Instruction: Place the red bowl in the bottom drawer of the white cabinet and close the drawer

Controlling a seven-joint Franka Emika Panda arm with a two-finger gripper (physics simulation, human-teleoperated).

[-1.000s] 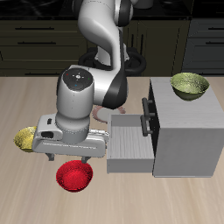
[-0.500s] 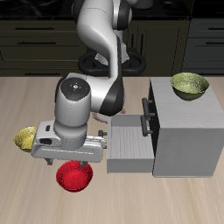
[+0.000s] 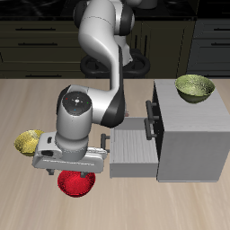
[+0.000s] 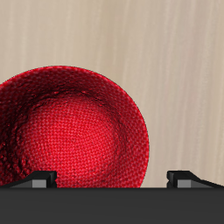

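Observation:
The red bowl (image 3: 77, 184) sits on the table near the front edge and fills much of the wrist view (image 4: 70, 131). My gripper (image 3: 74, 171) hangs right above it, open and empty. Its two fingertips (image 4: 39, 180) stand wide apart, with one side of the bowl's rim between them. The white cabinet (image 3: 190, 135) stands beside the arm. Its bottom drawer (image 3: 130, 151) is pulled out toward the bowl and its tray holds nothing. The upper drawers with dark handles are shut.
An olive-green bowl (image 3: 196, 87) rests on the cabinet's top. A yellow bowl (image 3: 29, 141) lies on the table beside the gripper, on the side away from the cabinet. Dark cabinets line the back.
The gripper has come down and a little toward the front edge, closer over the red bowl. The bowl and the drawer have not moved.

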